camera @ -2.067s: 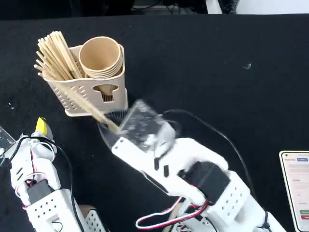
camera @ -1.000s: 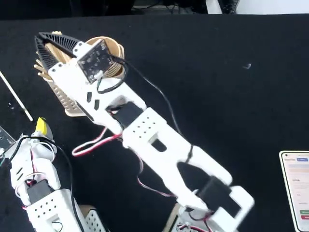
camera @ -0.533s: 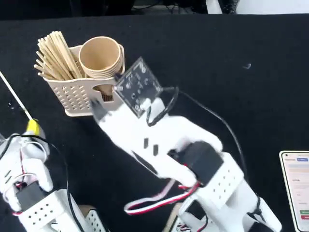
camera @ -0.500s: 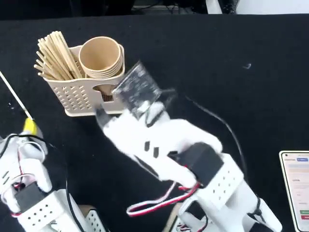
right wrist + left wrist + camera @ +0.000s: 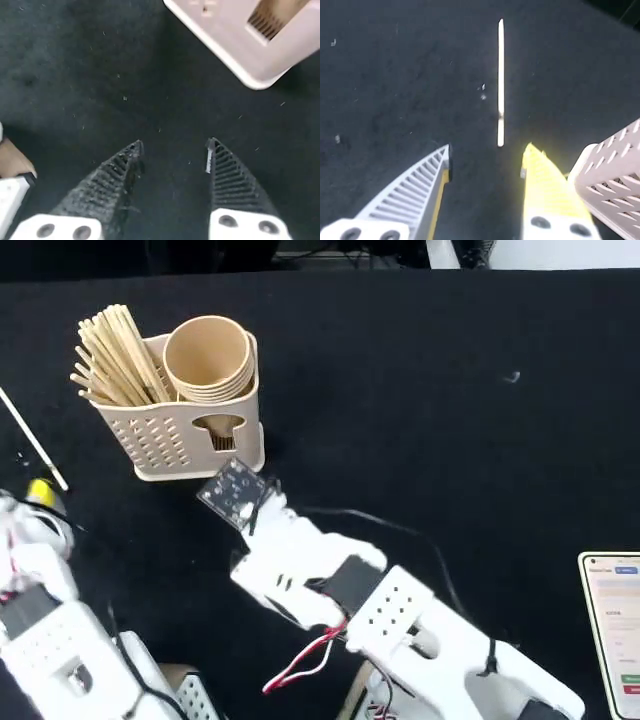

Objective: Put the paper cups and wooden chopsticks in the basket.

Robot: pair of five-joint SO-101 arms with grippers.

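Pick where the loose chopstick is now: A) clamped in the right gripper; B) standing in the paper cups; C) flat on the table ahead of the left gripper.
C: the chopstick lies on the table, outside the basket, just beyond the open left gripper.

One basket (image 5: 165, 440), one cup stack (image 5: 208, 355), one loose chopstick (image 5: 32, 438).

Overhead, two wrist views; basket (image 5: 170, 435) shared
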